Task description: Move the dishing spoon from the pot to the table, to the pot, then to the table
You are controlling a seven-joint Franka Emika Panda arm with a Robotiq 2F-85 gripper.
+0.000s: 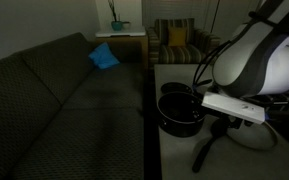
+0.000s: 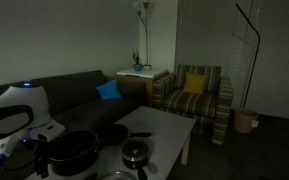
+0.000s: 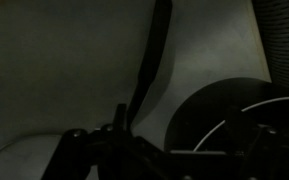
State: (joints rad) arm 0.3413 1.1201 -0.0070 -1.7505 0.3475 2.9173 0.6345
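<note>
Because your gripper (image 3: 106,148) hung spread over the near end of the dishing spoon (image 3: 152,70), which lay on the tabletop (image 3: 64,70) outside the pot (image 1: 180,113), a skewed close could, I judged, have spun the slim handle aside or knocked the lidded pan (image 3: 234,130) nearby.

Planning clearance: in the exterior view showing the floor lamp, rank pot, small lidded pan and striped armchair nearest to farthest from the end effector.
From the end effector:
1. The pot, beside it on the table.
2. The small lidded pan, further along the table.
3. The striped armchair, past the table's far end.
</note>
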